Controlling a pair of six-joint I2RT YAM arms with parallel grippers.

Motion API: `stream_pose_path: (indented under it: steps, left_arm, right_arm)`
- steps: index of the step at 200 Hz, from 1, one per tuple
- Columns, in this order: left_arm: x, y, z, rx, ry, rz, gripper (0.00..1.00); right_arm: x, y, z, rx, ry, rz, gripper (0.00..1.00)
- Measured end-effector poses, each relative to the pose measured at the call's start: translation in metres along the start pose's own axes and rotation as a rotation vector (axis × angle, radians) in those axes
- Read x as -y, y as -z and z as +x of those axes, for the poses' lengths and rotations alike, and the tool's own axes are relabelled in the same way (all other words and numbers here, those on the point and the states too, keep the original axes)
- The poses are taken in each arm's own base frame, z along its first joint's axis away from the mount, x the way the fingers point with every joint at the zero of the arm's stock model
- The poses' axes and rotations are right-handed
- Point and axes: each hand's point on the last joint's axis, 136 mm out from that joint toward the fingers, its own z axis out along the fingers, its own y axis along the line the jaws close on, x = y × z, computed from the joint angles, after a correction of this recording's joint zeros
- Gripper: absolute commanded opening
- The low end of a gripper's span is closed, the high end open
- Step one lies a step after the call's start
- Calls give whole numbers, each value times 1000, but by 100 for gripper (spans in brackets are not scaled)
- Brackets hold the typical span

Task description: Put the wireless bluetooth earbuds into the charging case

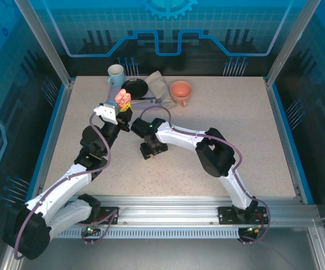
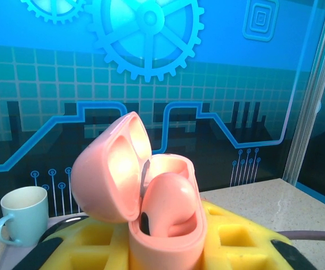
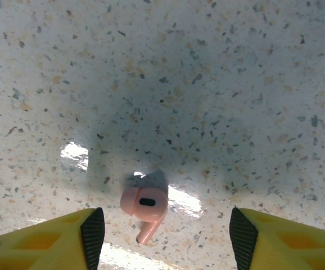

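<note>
1. Right gripper points straight down at the table, mid-table, in front of the left gripper.
2. In the right wrist view, the right gripper is spread wide. Its yellow fingers with black pads sit at the two bottom corners and clamp nothing.
3. Pink earbud lies on the speckled table between those fingers, closer to the picture-left pad and touching neither. The stem points toward the bottom of the picture and the dark oval patch faces up.
4. Left gripper is further back and to the left, pinching the charging case between its yellow fingers.
5. In the left wrist view, the left gripper clamps the lower body of the charging case, with a yellow finger on each side. The case is upright and its lid is swung open to picture-left.
6. Seated earbud, also pink, sits inside the case body with its rounded head up. I cannot tell the state of the well behind it.
7. Beyond the case at the back of the table, left to right: light-blue mug, black dish, folded cloth, orange cup. The cloth touches the dish.
8. The mug also shows low on the left of the left wrist view, handle to picture-left.
</note>
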Motion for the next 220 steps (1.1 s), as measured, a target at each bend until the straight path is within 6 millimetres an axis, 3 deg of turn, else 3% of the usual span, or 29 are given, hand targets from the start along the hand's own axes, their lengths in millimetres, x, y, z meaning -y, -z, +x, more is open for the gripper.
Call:
stream_pose_path:
  steps: [109,220]
  left_arm:
    - [-1,0,1,-1,24,-2,0]
    - [-2,1,6,-6,24,-4,0]
  right_arm:
    - [-6,-10,2,-35,-39,34,48]
    - [-5,-16,1,-39,-77,60,44]
